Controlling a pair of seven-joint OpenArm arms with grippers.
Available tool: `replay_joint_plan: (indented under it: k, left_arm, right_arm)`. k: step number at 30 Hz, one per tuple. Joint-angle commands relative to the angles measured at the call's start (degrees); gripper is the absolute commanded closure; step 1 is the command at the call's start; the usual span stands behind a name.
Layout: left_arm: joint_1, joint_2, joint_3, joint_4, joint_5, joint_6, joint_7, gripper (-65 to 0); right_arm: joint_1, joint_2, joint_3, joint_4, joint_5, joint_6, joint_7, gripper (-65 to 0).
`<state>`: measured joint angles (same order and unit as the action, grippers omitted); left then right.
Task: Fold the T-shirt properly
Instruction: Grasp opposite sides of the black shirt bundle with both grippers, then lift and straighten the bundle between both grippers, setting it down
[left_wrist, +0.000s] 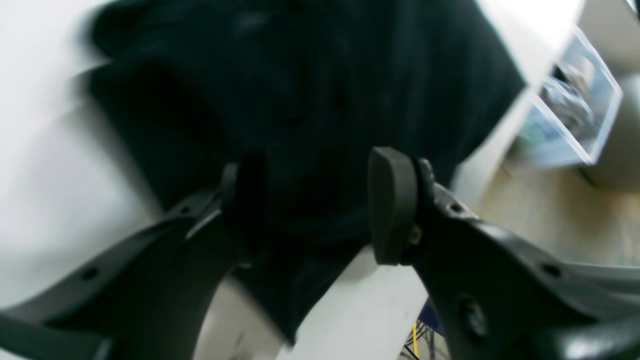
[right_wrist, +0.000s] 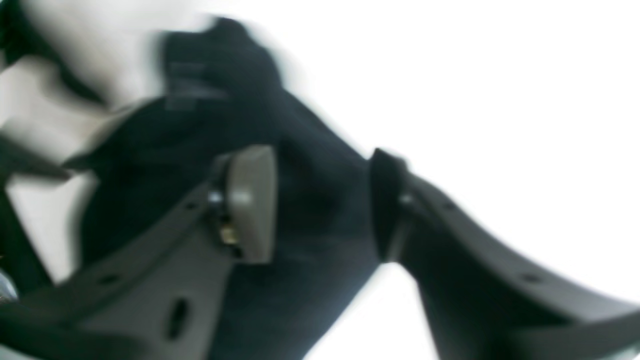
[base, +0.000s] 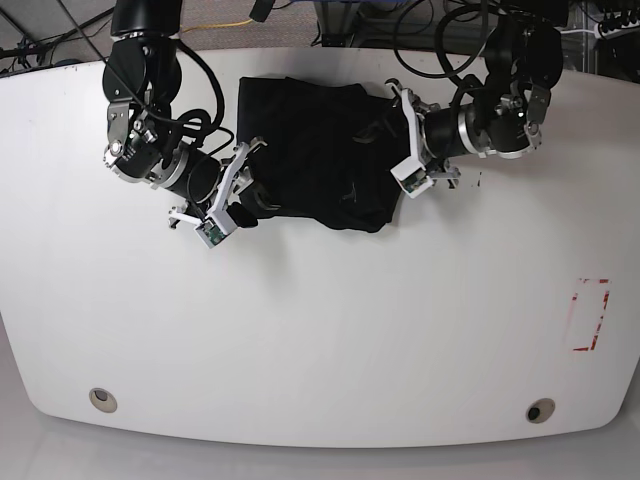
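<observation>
the t-shirt (base: 312, 155) lies bunched at the far middle of the white worktop (base: 320, 330), partly folded and still rumpled. the left tool (left_wrist: 312, 205) and right tool (right_wrist: 320, 205) flank it, each with jaws parted over the cloth, holding nothing as far as the blur allows, likely placed to take opposite edges.

A black shirt (base: 315, 155) lies bunched on the white desk (base: 320, 330) toward twelve o'clock. The right hand (base: 232, 190) sits at the shirt's eight o'clock edge, the left hand (base: 408, 140) at its three o'clock edge, both held above the cloth. A red outlined rectangle (base: 590, 314) marks the desk near four o'clock.
</observation>
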<state>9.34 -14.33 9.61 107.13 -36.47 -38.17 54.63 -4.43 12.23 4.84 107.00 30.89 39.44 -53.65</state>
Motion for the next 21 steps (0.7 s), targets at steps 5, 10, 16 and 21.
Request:
replay_joint_plan:
  k: [5,10,16,21]
  left_arm:
    - [-1.04,4.09,6.0,0.69,8.82,-0.2,-1.22,-30.1]
    - [-1.39,4.96,9.95,-2.82,15.77,-0.46,-1.22,-30.1]
    - [-3.06,2.59,9.78,-6.43,15.68,-1.83,-1.31,-30.0]
    - [-7.1,0.83,9.69,-11.88,15.94,-1.83,-1.49,-30.0]
  right_arm:
    - [1.22,1.71,-0.67,-6.47,1.94,0.56,1.74,-15.9]
    - [2.36,2.06,-3.65,-13.77,-1.49,0.56,7.27,-15.5]
    - [2.45,2.06,-5.24,-20.71,-9.4,0.56,14.13,-15.4]
    - [2.27,2.5,-4.89,-22.47,-10.37,0.56,15.54,-15.4]
